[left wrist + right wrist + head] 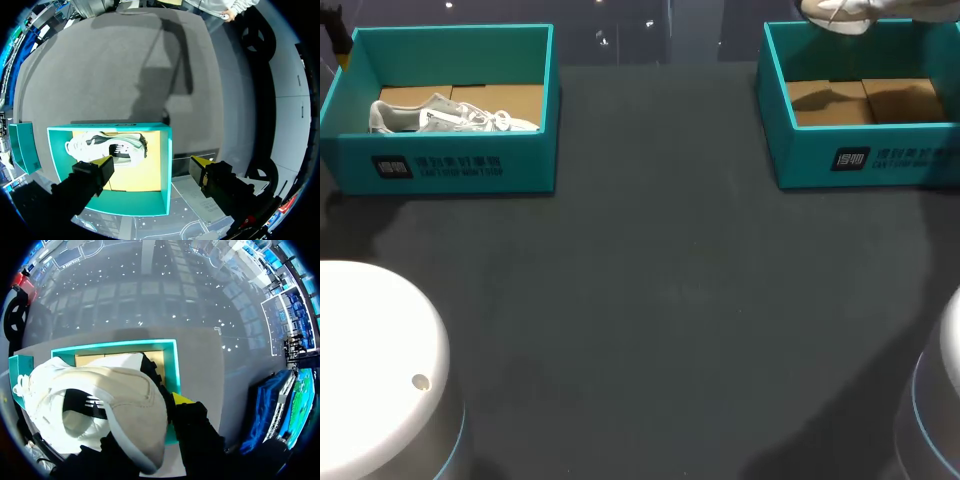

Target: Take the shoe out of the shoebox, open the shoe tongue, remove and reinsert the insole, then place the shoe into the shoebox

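**Shoe held above the right-hand box**

At the upper right of the head view, the white shoe (850,12) hangs in the air over the far wall of the right shoebox (860,160), a teal carton. A dark shadow falls across its brown cardboard floor. Seen from the right wrist, the right gripper (152,422) has the shoe clenched at the heel end. One yellow tip shows beside the collar, and the other finger is hidden behind the shoe. The teal box lies beneath them.

At the upper left of the head view stands the left shoebox (450,165), also teal, with a second shoe (450,117) inside — white, laces showing, toe pointing right. In the left wrist view the left gripper (151,164) hovers above that box, fingers spread wide and grasping nothing. Both boxes sit well apart on the dark grey table (650,300).
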Available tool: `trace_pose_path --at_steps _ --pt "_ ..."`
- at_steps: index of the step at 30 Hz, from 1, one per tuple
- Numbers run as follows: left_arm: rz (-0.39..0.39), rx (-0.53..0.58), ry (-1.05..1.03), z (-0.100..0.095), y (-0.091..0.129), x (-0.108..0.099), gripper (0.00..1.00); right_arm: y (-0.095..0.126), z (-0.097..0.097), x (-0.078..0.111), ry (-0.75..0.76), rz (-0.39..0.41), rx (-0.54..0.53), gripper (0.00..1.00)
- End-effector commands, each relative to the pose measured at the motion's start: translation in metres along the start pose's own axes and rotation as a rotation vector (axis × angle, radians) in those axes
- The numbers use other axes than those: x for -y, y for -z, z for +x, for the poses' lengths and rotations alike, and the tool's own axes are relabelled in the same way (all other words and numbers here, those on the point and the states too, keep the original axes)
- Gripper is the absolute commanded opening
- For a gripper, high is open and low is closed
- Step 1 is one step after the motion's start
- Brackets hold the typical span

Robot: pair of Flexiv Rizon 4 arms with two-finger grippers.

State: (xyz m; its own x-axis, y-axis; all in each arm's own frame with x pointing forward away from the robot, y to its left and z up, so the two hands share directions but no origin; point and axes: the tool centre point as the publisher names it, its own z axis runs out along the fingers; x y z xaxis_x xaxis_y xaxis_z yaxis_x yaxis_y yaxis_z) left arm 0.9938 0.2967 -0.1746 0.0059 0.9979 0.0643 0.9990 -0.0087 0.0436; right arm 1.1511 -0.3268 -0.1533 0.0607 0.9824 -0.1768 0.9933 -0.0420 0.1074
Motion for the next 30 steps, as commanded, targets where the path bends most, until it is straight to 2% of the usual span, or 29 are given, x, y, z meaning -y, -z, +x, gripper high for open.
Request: trace_pose_path --at_steps 1,8,17,25,30 --pt "0.001 -0.001 -0.001 0.0 0.0 0.0 1.0 0.044 0.009 0.022 0.004 -0.048 0.037 0.0" --pt "0.001 -0.001 -0.001 0.0 0.0 0.0 1.0 0.078 0.026 0.042 0.009 -0.049 0.059 0.0" --pt "0.001 -0.001 -0.001 0.0 0.0 0.0 1.0 0.113 0.052 0.076 -0.003 -0.038 0.115 0.0" --pt "0.001 -0.001 -0.001 0.0 0.0 0.0 1.0 0.13 0.095 0.116 0.027 -0.04 0.144 0.0" --pt "0.001 -0.001 -0.001 0.0 0.0 0.0 1.0 0.136 0.125 0.15 0.027 -0.037 0.154 0.0"
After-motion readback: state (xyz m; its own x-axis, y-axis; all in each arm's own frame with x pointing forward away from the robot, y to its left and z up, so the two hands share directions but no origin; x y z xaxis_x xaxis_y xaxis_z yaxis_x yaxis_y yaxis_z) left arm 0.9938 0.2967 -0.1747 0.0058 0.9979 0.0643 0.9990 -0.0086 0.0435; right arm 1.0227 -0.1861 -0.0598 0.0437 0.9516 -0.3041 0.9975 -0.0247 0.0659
